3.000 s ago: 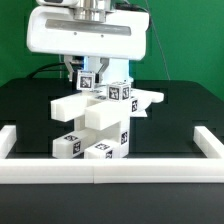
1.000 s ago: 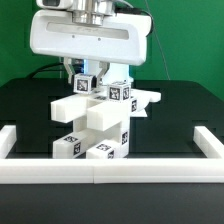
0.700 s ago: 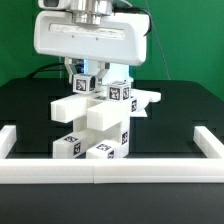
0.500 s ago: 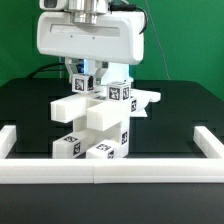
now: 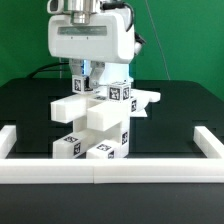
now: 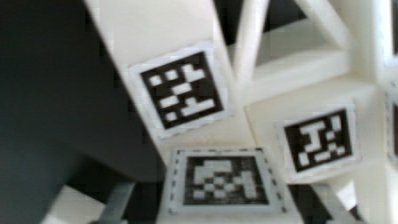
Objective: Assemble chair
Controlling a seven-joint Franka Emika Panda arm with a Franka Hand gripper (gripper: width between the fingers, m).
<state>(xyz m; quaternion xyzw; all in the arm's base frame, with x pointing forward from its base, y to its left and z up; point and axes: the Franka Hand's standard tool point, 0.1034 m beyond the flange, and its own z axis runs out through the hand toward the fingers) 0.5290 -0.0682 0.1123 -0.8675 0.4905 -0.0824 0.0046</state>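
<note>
Gripper [image 5: 88, 72]: jaws closed narrowly on a tagged part atop the chair [image 5: 95, 125]
Fingertips: visible on either side of that part
Wrist view: the held part between the fingers, and white chair parts with tags

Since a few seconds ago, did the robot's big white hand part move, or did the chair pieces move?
The arm's white wrist block turned, so its face looks narrower in the exterior view, but it stays in about the same place. The gripper stays closed on a tagged part at the top of the chair; nothing was let go. The stacked chair parts, the white border rail and the black table look unchanged.
</note>
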